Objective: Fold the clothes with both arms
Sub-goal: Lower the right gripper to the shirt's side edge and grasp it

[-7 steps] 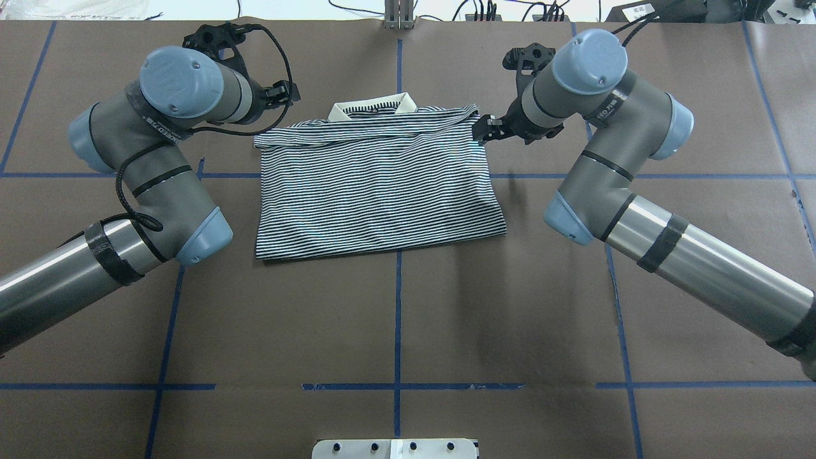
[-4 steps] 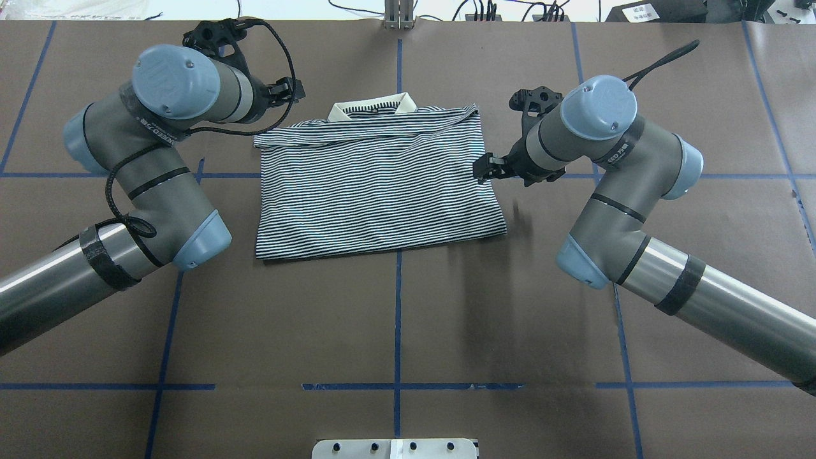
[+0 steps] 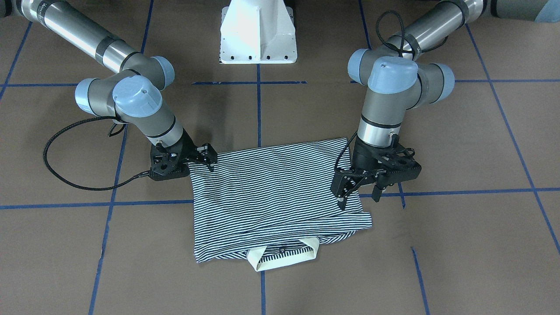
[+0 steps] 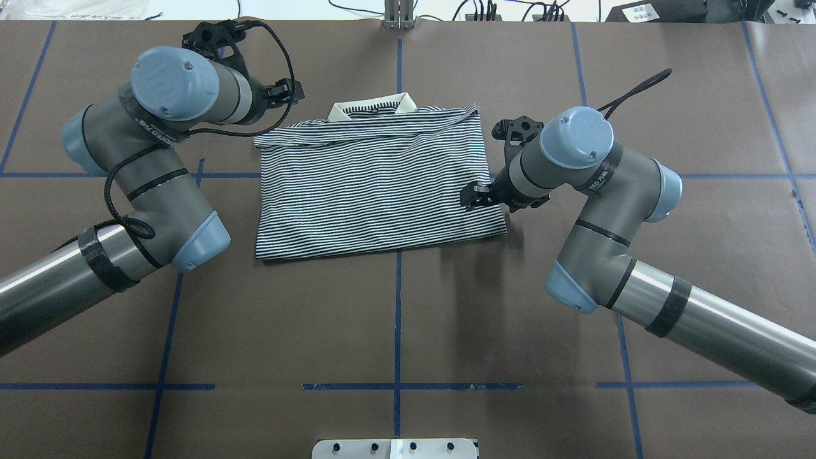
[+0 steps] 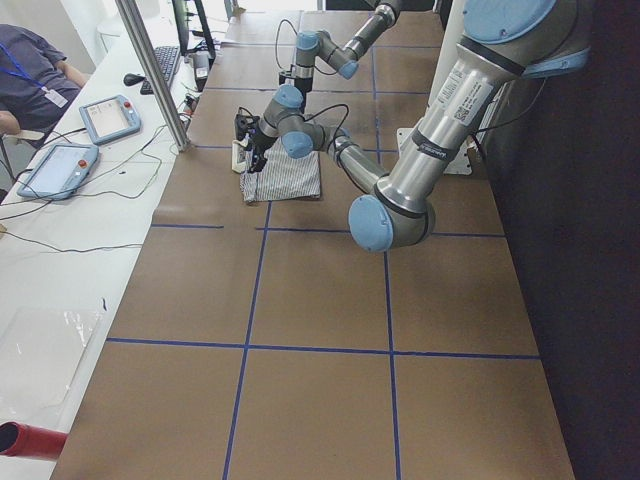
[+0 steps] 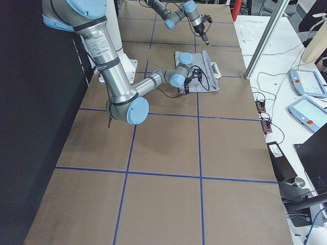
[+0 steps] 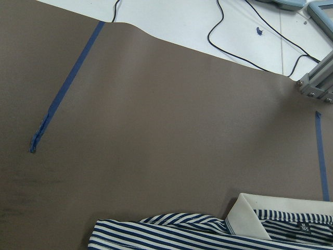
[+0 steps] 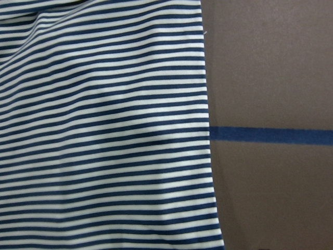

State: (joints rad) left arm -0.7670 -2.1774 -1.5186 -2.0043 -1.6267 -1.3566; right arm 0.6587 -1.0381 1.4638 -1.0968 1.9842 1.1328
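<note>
One polo shirt [image 4: 376, 185] with thin navy-and-white stripes lies folded into a rough rectangle on the brown counter [image 4: 395, 319], slightly above centre in the overhead view. Its single cream collar [image 4: 373, 105] projects from the upper edge of the fold.

Two arms are present. The left arm [image 4: 146, 166] enters from the lower left of the overhead view. The right arm [image 4: 605, 210] enters from the lower right.

There are two end effectors, one per arm. The left end effector [image 3: 358, 199] stands at the shirt's right edge in the front-facing view. Its two fingers are spread apart and grip nothing. The right end effector [image 4: 470, 196] sits over the shirt's right edge in the overhead view, in the lower half of that edge. Its fingers appear parted, with no cloth between them.

One white pedestal base [image 3: 258, 35] stands at top centre of the front-facing view. Blue tape lines [image 4: 396, 287] divide the counter into a grid.
</note>
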